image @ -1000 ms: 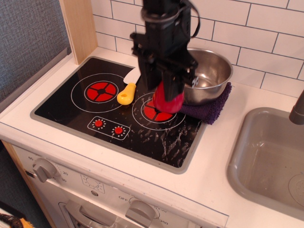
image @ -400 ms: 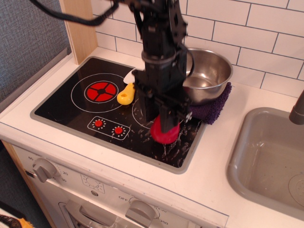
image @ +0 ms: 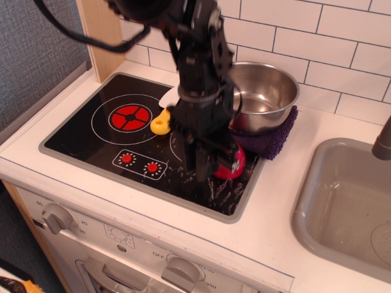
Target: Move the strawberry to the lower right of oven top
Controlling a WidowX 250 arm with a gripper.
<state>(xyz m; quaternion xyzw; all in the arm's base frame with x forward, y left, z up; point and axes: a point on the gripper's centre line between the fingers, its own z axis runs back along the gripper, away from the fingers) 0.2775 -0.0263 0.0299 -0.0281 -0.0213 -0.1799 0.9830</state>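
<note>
The red strawberry (image: 233, 165) lies on the lower right part of the black oven top (image: 91, 141), over the scuffed area next to the right burner. My gripper (image: 204, 173) is low over the oven top, right beside the strawberry on its left, and its dark fingers (image: 197, 168) hide the strawberry's left side. The jaws look parted and the strawberry sits outside them, to their right.
A yellow-handled toy knife (image: 161, 121) lies between the burners. A steel bowl (image: 266, 94) stands on a purple cloth (image: 272, 141) at the oven top's back right corner. A grey sink (image: 345, 204) is on the right. A wooden post (image: 101, 36) stands at the back left.
The gripper carried the strawberry from above the right burner down to the oven top's lower right. The strawberry now sits to the right of the fingers rather than between them.
</note>
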